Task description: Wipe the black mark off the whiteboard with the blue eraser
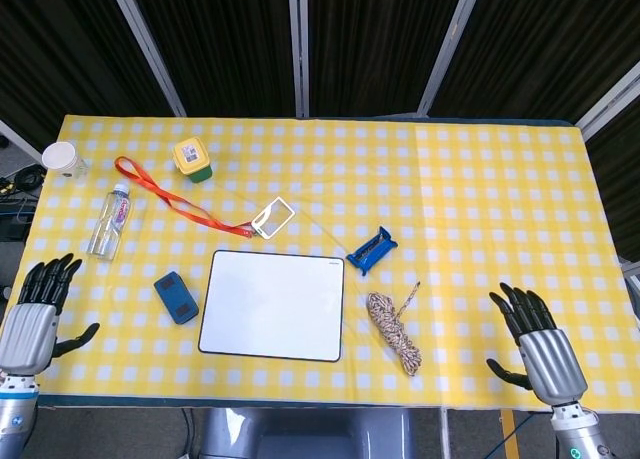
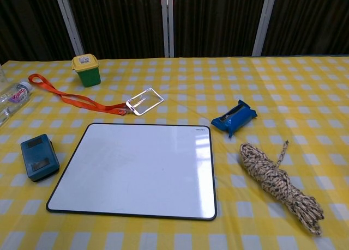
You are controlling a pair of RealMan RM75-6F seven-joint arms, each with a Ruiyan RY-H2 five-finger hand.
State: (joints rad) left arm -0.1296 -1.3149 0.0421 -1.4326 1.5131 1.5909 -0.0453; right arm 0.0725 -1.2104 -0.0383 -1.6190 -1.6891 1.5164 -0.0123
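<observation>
**Whiteboard and eraser, both hands at the table's near corners**

Whiteboard (image 2: 133, 171) lies flat and clean, eraser (image 2: 39, 157) just beside its left edge, apart. Left hand (image 1: 30, 319) and right hand (image 1: 538, 347), fingers spread and holding nothing, sit at opposite near corners, outside the chest view. Rope (image 2: 278, 179) lies right of the board; bottle (image 2: 12, 99) is cut off.

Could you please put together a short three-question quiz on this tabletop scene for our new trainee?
1. True or false: the left hand holds the blue eraser.
2. Which thing lies nearest the whiteboard's right edge: (a) water bottle, (b) rope bundle, (c) paper cup?
3. What colour is the lanyard's strap?

Key: 1. False; both hands are open at the near table edge, the right hand too. 2. b. 3. Orange.
</observation>
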